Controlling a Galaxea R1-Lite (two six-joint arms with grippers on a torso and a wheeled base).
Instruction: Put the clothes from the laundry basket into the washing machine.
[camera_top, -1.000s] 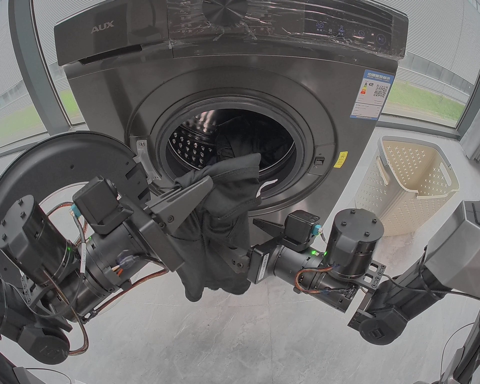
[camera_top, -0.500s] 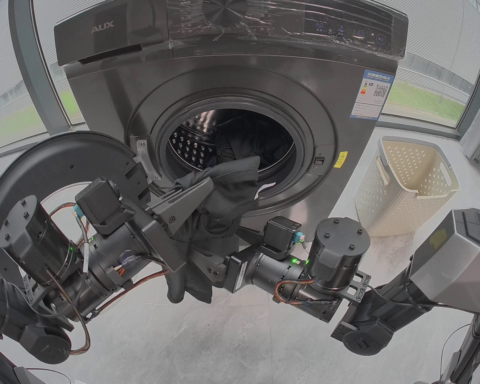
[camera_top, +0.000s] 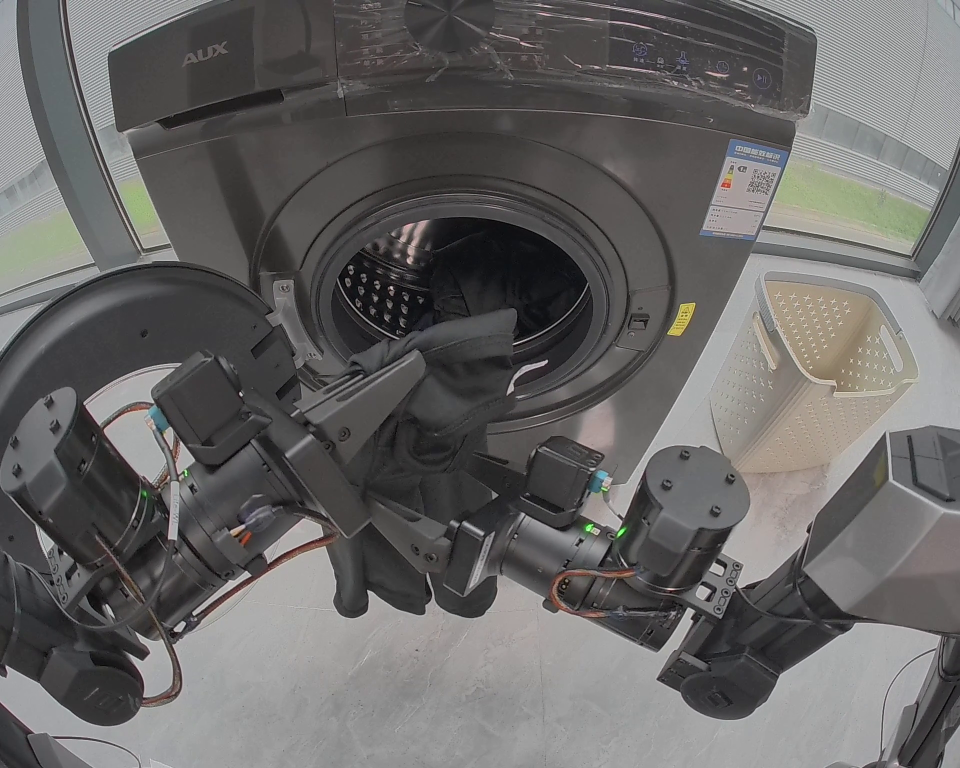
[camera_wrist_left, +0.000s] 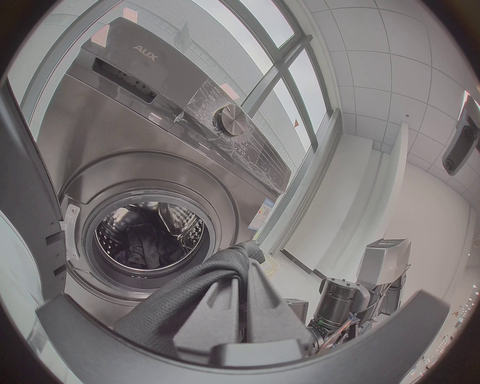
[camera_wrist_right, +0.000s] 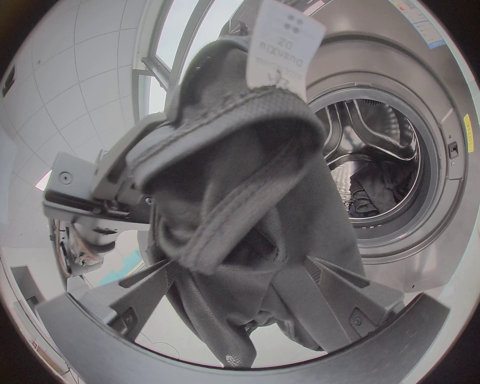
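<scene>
A dark grey garment (camera_top: 460, 380) hangs in front of the open washing machine (camera_top: 650, 200), its top in front of the lower half of the drum opening (camera_top: 400, 280). My left gripper (camera_top: 415, 368) is shut on the garment's upper edge; the left wrist view shows the cloth (camera_wrist_left: 190, 295) pinched in that gripper (camera_wrist_left: 245, 270). My right gripper (camera_top: 430, 490) is lower down and open, one finger on each side of the hanging cloth (camera_wrist_right: 240, 190), as the right wrist view of it (camera_wrist_right: 237, 262) shows. More dark clothes (camera_top: 520, 280) lie inside the drum. The cream laundry basket (camera_top: 780, 420) stands right of the machine.
The round machine door (camera_top: 120, 320) is swung open to the left, behind my left arm. A white tag (camera_wrist_right: 282, 47) sticks up from the garment. Bare grey floor (camera_top: 480, 680) lies below both arms.
My right arm has moved left and in under the garment, so its fingers now straddle the hanging cloth. The cloth's lower end shifted left. The left gripper has held its place.
</scene>
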